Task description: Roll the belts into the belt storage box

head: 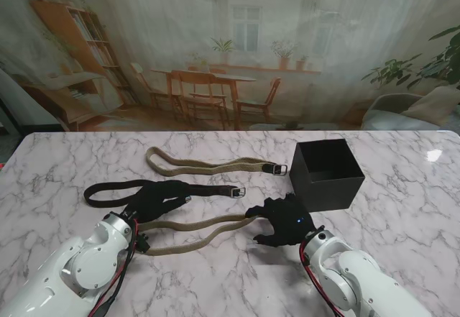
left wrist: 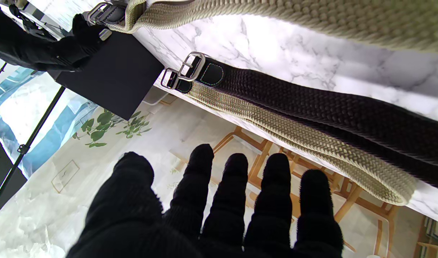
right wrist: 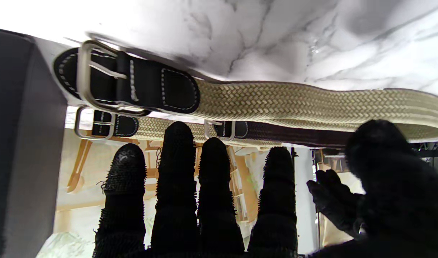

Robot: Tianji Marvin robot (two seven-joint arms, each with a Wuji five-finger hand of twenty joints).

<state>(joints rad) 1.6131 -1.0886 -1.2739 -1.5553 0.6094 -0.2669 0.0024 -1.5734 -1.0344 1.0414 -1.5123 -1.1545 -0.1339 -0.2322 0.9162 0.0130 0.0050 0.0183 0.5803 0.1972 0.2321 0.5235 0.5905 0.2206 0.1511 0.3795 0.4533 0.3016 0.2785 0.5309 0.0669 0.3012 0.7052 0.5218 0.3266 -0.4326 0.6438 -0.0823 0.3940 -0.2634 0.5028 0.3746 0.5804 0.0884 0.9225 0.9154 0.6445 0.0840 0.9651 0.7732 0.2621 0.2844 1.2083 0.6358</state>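
Observation:
Three belts lie on the marble table (head: pixel 402 209). The nearest is a beige belt (head: pixel 194 222), folded into a long loop between my hands. My left hand (head: pixel 154 200) hovers over its left end, fingers spread and holding nothing. My right hand (head: pixel 282 220) is open over its buckle end (right wrist: pixel 97 79), which lies just past the fingertips (right wrist: pixel 175 143). A black belt (head: pixel 115 190) lies farther from me, and a second beige belt (head: pixel 208 162) farther still. The black storage box (head: pixel 327 173) stands open-topped just beyond my right hand, and nothing shows inside it.
Bare marble stretches to the right of the box and along the table's near edge. A printed room backdrop hangs behind the far edge. The box wall (right wrist: pixel 21 125) stands close beside my right hand's fingers.

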